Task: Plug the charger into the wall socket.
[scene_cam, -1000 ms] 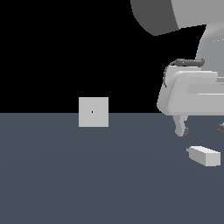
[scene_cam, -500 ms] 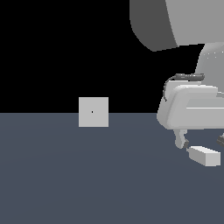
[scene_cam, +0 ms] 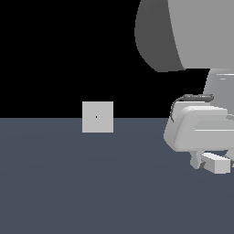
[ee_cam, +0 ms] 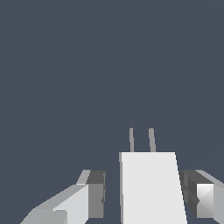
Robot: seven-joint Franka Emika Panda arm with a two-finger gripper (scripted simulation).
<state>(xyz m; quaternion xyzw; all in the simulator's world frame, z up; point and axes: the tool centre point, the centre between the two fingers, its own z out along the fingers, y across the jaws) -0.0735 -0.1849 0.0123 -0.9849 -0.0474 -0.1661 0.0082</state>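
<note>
In the wrist view the charger (ee_cam: 151, 188) lies between the two fingers (ee_cam: 94, 194) of the gripper (ee_cam: 146, 197). A narrow strip of floor shows on the side of one finger, and the other finger stands just beside the block; whether either pad touches it I cannot tell. The jaws are spread wider than the block and have not closed on it. Two thin prongs (ee_cam: 141, 140) stick out of the charger's far end, pointing away from the camera, parallel and slightly apart.

In the exterior view the gripper (scene_cam: 201, 162) is low on that view's right, its pale body hanging just over the charger (scene_cam: 217, 163), which rests on the floor (scene_cam: 91, 183). Only part of the block shows below the hand, and the fingertips show in part on either side of it.

The floor is a flat, plain slate-blue surface running back to a straight horizon. Well apart from the charger, farther back and toward the exterior view's left, the wall socket (scene_cam: 98, 117) stands upright at the floor's far edge, a pale square plate with a small dark dot in its middle. Behind it everything is black. The arm's large grey link (scene_cam: 183, 32) fills the upper right.
</note>
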